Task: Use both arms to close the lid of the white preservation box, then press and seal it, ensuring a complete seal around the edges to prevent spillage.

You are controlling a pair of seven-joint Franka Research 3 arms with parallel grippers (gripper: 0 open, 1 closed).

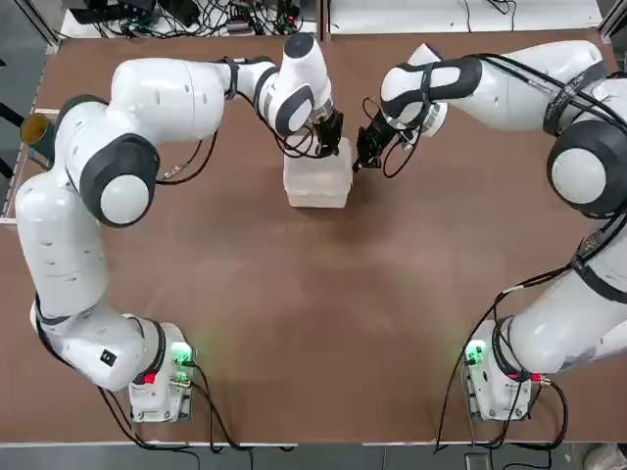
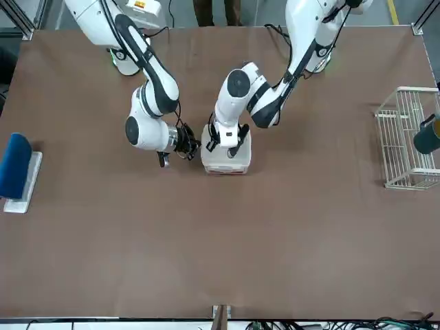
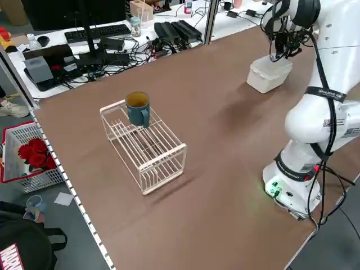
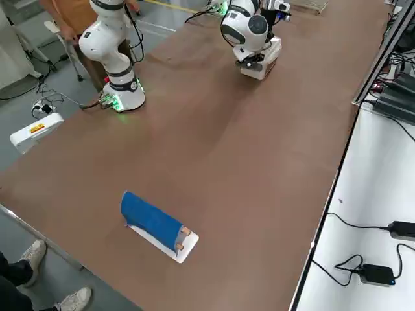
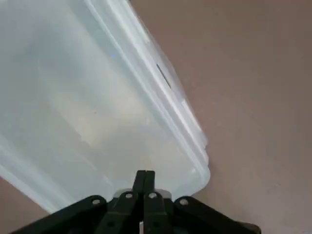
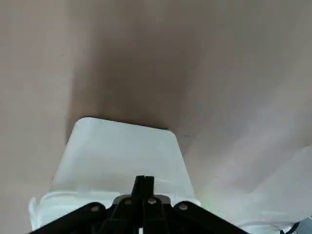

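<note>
My two bases sit at the near edge of the brown table (image 1: 313, 323), each lit green, and both arms reach to the far centre, where the white preservation box (image 1: 316, 181) stands well apart from everything else. The lid (image 3: 271, 66) lies down over the box, so I judge that the closing is done and the pressing and sealing of the edges (image 5: 181, 127) is the step in hand. My left gripper (image 1: 330, 137) has its fingers clenched together on nothing and stands over the box's far part, tips at or on the lid; whether they actually bear down cannot be settled here. My right gripper (image 1: 366, 155) is likewise clenched and empty, and hangs just beside the box on my right, next to its side rim; contact with it cannot be told. In the left wrist view the lid's stepped rim and a latch tab appear seated along one side, but the other sides are not shown. The next move, as I judge it, calls for firm downward pressure from closed fingertips, worked along each side and corner in turn, with one gripper steadying the box. Farther out, at my left table edge, a white wire rack (image 3: 145, 145) carries a blue mug (image 3: 138, 108); at my right edge lies a blue-topped tray (image 4: 154, 223).
</note>
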